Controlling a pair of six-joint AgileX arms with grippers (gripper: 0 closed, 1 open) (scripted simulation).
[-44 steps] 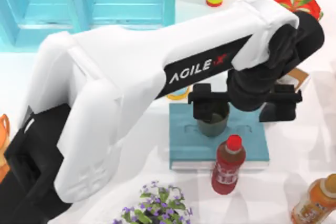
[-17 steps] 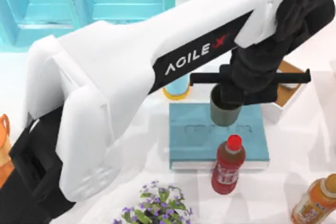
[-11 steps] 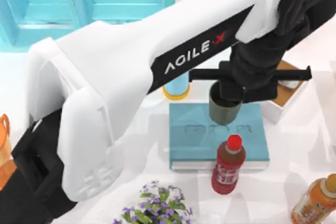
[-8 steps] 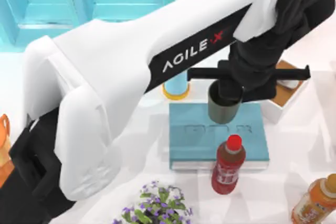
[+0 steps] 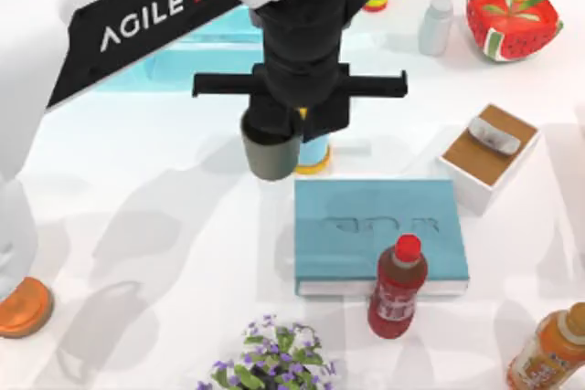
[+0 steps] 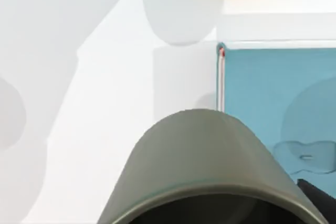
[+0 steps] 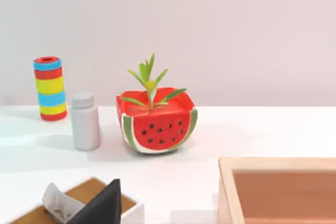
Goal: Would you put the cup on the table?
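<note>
Currently left gripper point(image 5: 271, 130) is clamped on the cup point(image 5: 271, 154), a plain matte grey-green tapered tumbler with no handle, held upright above the bare white table point(image 5: 155, 216). Just right of it: blue canister point(image 5: 313, 152), then teal book point(image 5: 379, 230). Right gripper's jaw state: can't tell.

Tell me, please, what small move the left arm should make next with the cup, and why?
Probably lower it straight down. The left tool holds the cup above bare table, off the teal book and beside the blue canister, so a vertical descent looks unobstructed.
</note>
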